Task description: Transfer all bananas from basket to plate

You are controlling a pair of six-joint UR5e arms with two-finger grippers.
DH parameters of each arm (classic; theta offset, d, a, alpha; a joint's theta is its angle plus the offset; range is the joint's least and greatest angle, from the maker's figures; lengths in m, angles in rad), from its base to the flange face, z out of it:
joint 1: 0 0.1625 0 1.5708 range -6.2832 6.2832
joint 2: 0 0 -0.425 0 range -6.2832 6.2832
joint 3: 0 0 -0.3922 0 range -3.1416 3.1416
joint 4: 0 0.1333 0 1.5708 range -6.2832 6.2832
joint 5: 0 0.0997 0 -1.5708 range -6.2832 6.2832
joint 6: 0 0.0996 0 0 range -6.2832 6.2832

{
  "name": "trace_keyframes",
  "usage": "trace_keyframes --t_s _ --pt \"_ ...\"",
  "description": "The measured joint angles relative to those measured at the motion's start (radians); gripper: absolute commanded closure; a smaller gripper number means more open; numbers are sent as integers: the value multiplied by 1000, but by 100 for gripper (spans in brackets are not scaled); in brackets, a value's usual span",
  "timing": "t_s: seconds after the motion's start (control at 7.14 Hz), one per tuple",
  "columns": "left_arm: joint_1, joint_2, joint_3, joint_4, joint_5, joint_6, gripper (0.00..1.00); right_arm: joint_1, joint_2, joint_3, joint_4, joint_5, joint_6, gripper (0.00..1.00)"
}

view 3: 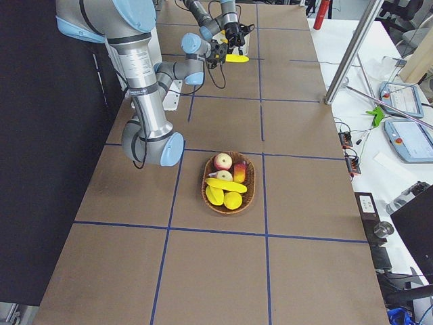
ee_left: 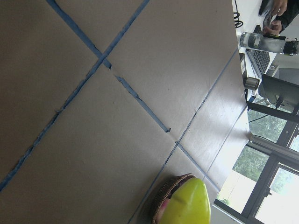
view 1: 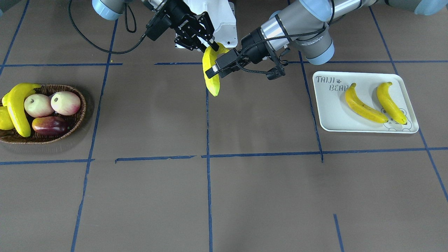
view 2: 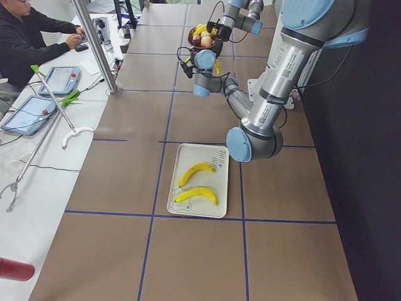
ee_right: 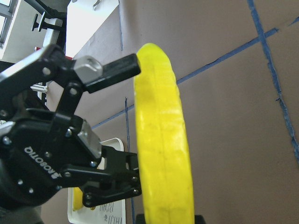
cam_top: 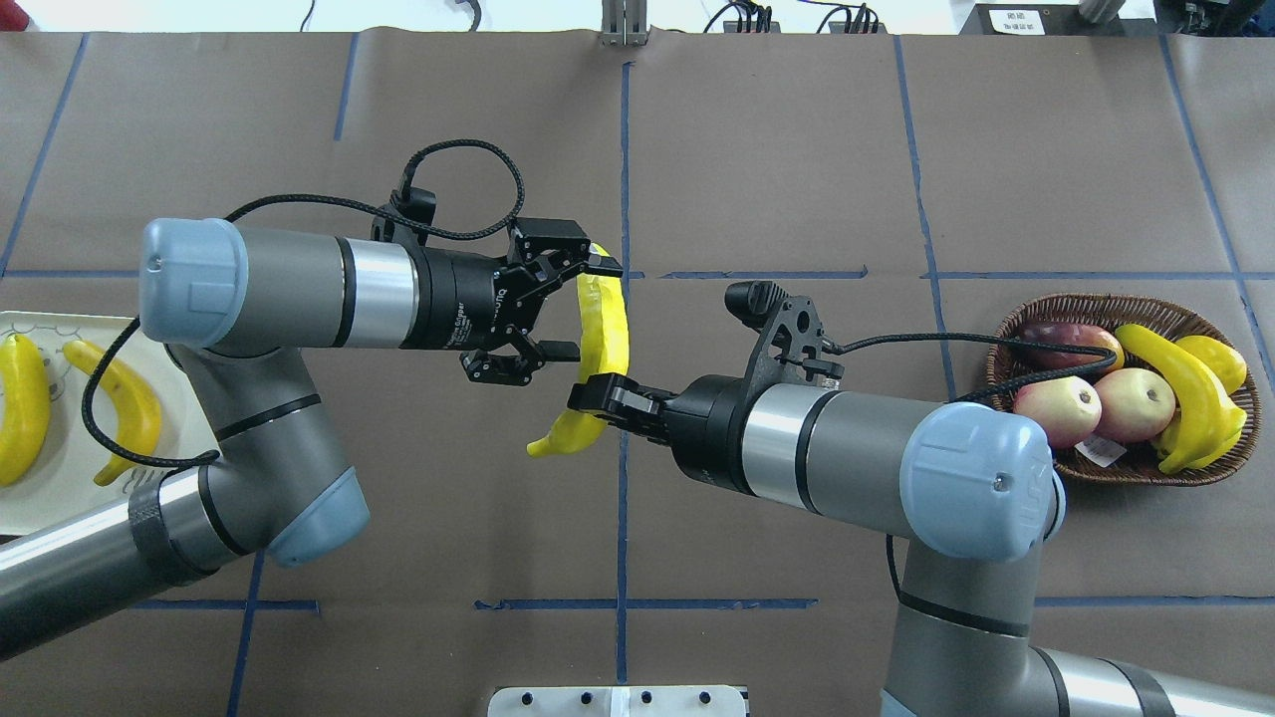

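Two bananas point(view 1: 362, 106) point(view 1: 390, 103) lie on the left-hand plate point(view 1: 330, 115), one banana point(view 1: 17, 108) sits among other fruit point(view 1: 65, 102) in the right-hand basket point(view 1: 42, 140), and over the mid-tabletop point(view 1: 245, 192) the right tool point(cam_top: 598, 393) clamps a fourth banana point(cam_top: 606, 329), the left tool point(cam_top: 588, 309) spread wide beside it.

Bright even light, sharp views, soft shadow beside the basket point(view 1: 76, 126)

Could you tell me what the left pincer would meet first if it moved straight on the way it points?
The banana the right pincer holds aloft: it sits right in front of the left pincer's open jaws. Whether it already touches is unclear.
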Motion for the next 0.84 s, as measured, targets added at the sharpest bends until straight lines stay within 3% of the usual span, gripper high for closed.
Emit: trace_keyframes --t_s 0.14,0.28,0.42,0.56,0.84 --pt "17 -5 0 0 13 2 90 -2 1 -2 -3 -1 0 99" --pt "26 -7 -3 0 20 7 100 -3 2 -3 -2 -1 -1 97" --pt "29 -5 -7 -2 22 12 100 -2 2 -3 -2 -1 -3 83" --pt "27 -2 -10 -5 21 14 100 -2 2 -2 -5 0 -5 1" --pt "20 0 -12 -5 23 15 100 0 0 1 -10 2 -3 0"
